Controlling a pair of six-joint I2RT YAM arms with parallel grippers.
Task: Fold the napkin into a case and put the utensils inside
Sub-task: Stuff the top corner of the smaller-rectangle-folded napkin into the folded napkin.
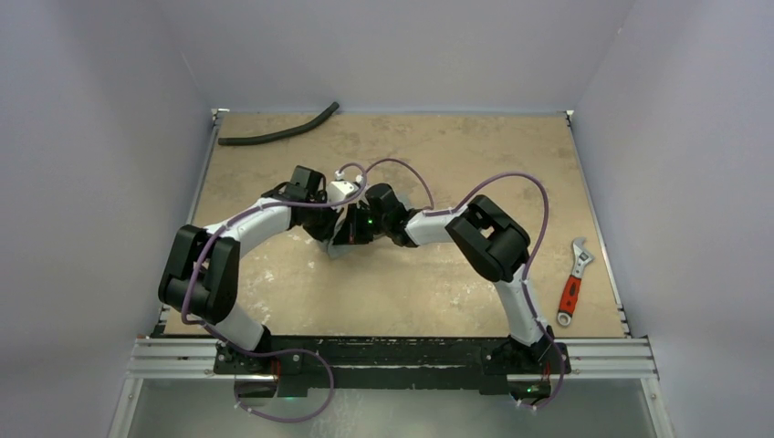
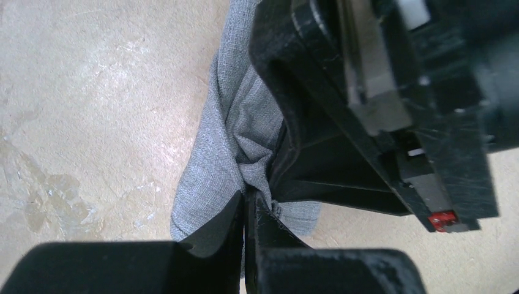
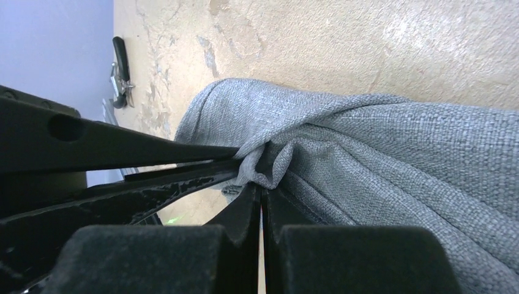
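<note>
We find the napkin point(image 2: 220, 153) gathered into a narrow, bunched strip near the middle of the worktop point(image 1: 456, 155), a little left of centre. It sits beneath the two wrists that meet there, so the overhead view hides nearly all of it.

In the left wrist view its long axis runs from the top of the frame to the bottom, roughly in line with the fingers. One rounded end lies beside the fingertips.

The left claw point(image 2: 248, 205) is clenched on a puckered fold of the cloth. The right claw point(image 3: 262, 195) is clenched on the same pucker, and the cloth spreads away to the right of it.

A red-handled wrench point(image 1: 572, 281) lies near the right edge. A black hose point(image 1: 278, 128) lies at the far left corner. Both are well apart from the napkin.
</note>
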